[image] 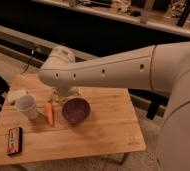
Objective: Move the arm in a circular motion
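Hand, grip state cannot be told, sits low over the wooden counter beneath the arm, just behind carrot and purple bowl, near white cup.

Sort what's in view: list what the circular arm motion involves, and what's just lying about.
Job in hand: cream-white tubular robot arm; its gripper, largely hidden beneath the elbow joint, hanging over the table behind the carrot.

Lying about: white cup; orange carrot; dark purple round bowl; flat black device; light wooden table under them.
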`<control>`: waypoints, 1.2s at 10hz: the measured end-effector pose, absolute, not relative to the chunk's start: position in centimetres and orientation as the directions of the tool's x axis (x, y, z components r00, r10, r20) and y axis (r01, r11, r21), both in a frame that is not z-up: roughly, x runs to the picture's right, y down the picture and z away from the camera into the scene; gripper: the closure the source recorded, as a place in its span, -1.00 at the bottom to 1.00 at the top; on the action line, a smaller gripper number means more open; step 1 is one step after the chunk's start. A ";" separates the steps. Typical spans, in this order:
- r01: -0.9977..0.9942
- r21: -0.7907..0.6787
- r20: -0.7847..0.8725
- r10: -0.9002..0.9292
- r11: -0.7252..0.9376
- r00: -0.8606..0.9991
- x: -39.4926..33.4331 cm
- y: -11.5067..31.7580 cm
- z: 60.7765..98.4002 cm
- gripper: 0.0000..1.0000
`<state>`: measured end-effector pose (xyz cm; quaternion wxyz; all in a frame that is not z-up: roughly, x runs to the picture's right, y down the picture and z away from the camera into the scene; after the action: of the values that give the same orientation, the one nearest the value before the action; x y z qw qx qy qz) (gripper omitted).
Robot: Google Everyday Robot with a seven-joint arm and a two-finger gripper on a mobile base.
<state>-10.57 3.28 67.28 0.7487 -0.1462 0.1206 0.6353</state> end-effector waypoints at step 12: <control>-0.986 -0.019 -0.158 0.974 0.164 0.165 -9.1 -3.7 66.4 -0.30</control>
<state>-9.12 -3.73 66.44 0.7610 -0.0585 0.0542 0.6439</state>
